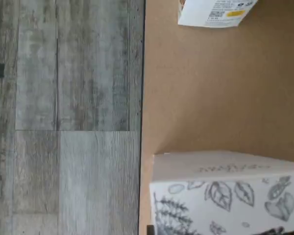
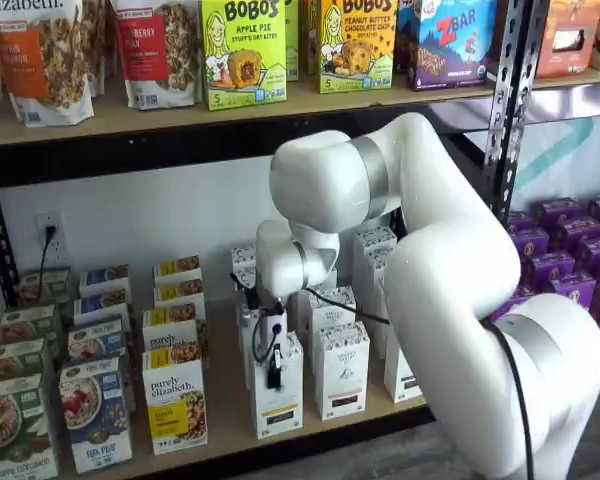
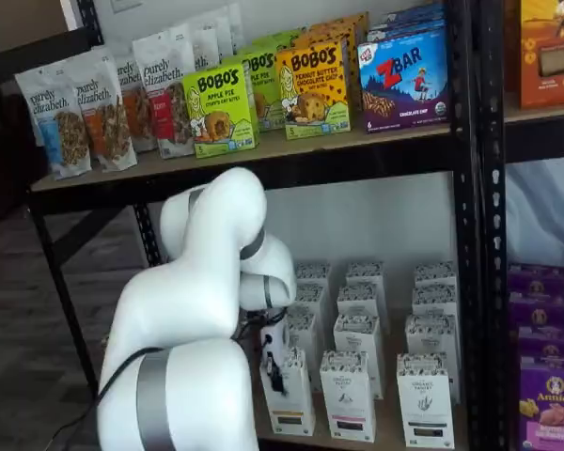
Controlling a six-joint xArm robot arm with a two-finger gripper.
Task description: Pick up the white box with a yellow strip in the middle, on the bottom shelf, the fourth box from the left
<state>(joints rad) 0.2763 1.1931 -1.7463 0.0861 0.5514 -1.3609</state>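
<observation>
White box [image 2: 277, 392] stands under my gripper [image 2: 275, 372]; whether its fingers clamp I cannot tell, so I'd centre, squeeze squarely, lift straight off the bottom shelf [image 2: 230, 432].

White box [image 2: 279, 397]: white carton, black-speckled top, yellow strip low on front. Bottom shelf [image 2: 230, 400]: light tan board, black rail. Arm [image 2: 450, 280]: glossy white, grey joint bands. Floor [image 1: 63, 117]: grey wood-grain planks. Purely elizabeth box [image 2: 176, 410]: white with yellow panel.
</observation>
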